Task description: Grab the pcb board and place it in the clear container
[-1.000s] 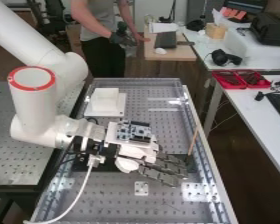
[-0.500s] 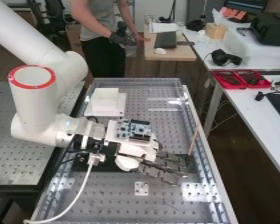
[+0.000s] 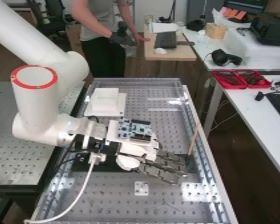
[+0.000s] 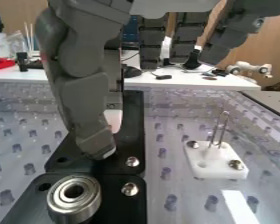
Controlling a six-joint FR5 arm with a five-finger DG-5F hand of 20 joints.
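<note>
In the high view the hand (image 3: 160, 166) is over the middle of the bench, its fingers stretched toward the right side and nearly straight. A blue pcb board (image 3: 135, 129) with dark connectors appears at the hand's wrist end, over a white part; I cannot tell whether it rests on the hand or behind it. Clear walls (image 3: 167, 81) surround the perforated bench top like a large open container. In the wrist view the hand (image 4: 84, 95) has its thumb hanging low over black plates and its fingers extended farther off, with nothing between them.
A white block (image 3: 105, 98) sits at the far left of the bench top. A thin stick (image 3: 192, 142) stands near the right wall. A small white plate (image 3: 141, 188) lies nearer. In the wrist view a metal bearing (image 4: 73, 197) sits on a black plate (image 4: 127, 145).
The arm has shifted slightly to the right, and the fingers have stayed at about the same height in the high view. The fingers stay extended, and the board has moved very slightly along with the wrist.
</note>
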